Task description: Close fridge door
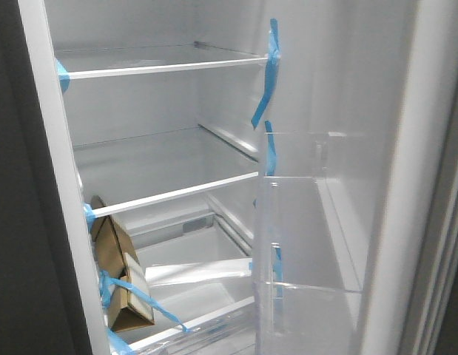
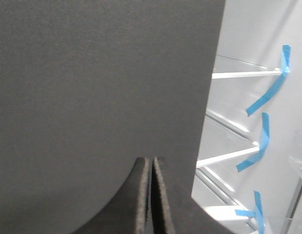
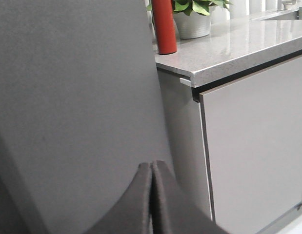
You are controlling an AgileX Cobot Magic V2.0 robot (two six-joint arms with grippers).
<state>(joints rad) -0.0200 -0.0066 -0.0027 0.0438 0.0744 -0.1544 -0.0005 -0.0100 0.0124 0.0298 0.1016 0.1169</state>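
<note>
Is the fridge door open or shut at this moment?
Open. The front view looks straight into the fridge, past its shelves, and the fridge door stands swung out, its clear bins facing the camera.

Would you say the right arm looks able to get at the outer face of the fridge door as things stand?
Probably yes. In the right wrist view the right gripper, fingers shut, points at a plain dark-grey panel, likely the fridge door, with nothing between them. The cabinet stands off to the side, clear of that path.

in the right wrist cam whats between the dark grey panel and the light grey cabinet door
A narrow upright grey cabinet side panel fills the stretch between the dark grey panel and the cabinet door, under the countertop; only the right wrist view shows it.
</note>
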